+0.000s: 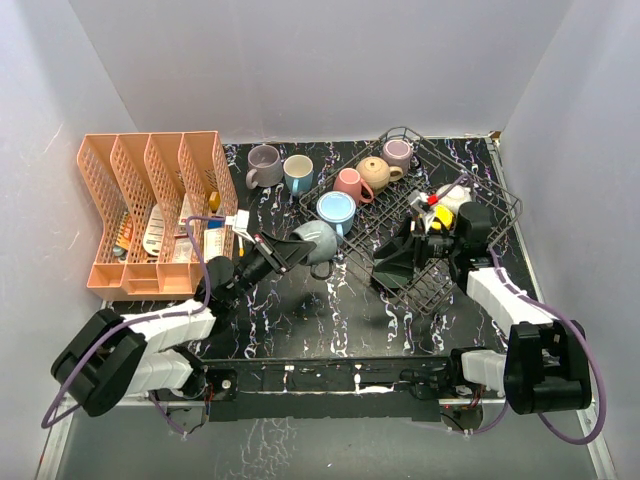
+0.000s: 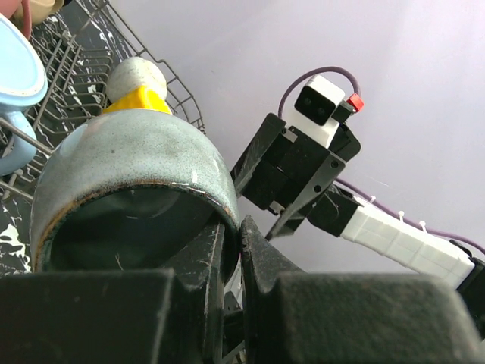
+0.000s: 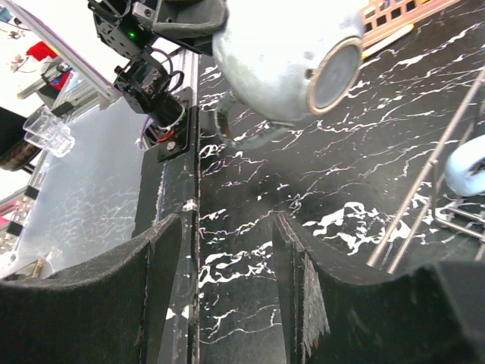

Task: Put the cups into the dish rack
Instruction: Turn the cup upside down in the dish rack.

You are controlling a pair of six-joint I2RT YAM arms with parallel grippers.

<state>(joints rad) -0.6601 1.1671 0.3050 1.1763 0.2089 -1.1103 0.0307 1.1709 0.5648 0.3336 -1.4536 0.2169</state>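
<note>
left pincer (image 2: 236, 236) clamping grey mug (image 2: 129, 163), right pincer (image 3: 231, 227) agape

The yellow cup (image 2: 139, 102) peeks out from behind the grey cup (image 2: 129, 163) — most of it is hidden; the blue cup (image 2: 17, 76) is cut off at the edge of the left wrist view; the small things in the orange organiser (image 1: 130, 278) are too tiny to name.

Top cam: high behind the table's (image 1: 330, 320) near edge, wide, looking down. Left wrist cam: tight on the grey cup (image 2: 129, 174), facing the right arm (image 2: 394, 235). Right wrist cam: low, looking back at the same cup.
</note>
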